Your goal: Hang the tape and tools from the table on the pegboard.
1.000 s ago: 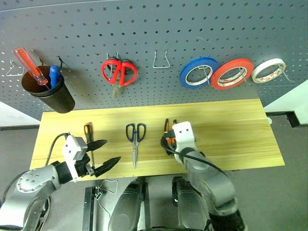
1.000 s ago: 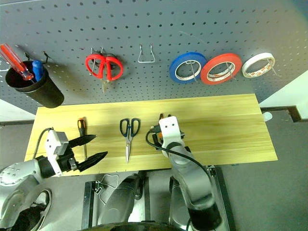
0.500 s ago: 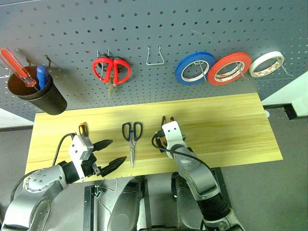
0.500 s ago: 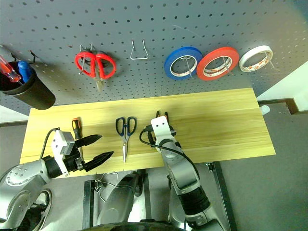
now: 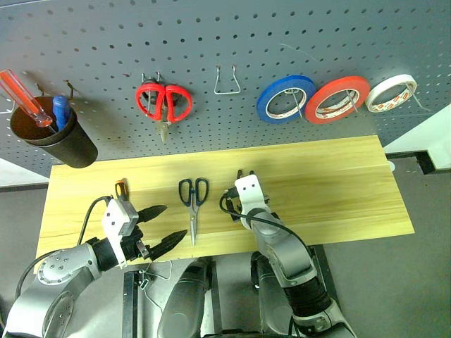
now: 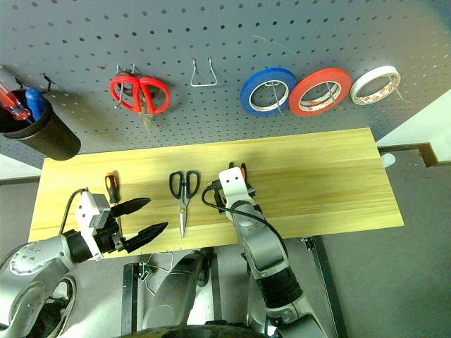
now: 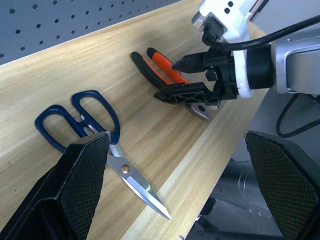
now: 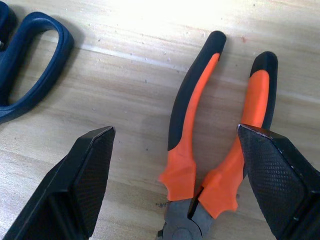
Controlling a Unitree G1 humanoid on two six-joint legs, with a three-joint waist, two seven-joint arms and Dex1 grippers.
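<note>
While the left gripper [image 5: 156, 227] hovers with fingers spread at the table's [image 5: 338, 190] near left edge, the screwdriver [image 5: 121, 189] lies just beyond it. Next come the scissors [image 5: 194, 203], flat on the wood. Beside them the right gripper [image 7: 186, 78] hangs over the pliers [image 8: 215, 145], fingers spread to either side of the handles, gripping nothing. Up on the pegboard [image 5: 282, 28], the red tape [image 5: 337, 99] hangs between blue and white rolls.
</note>
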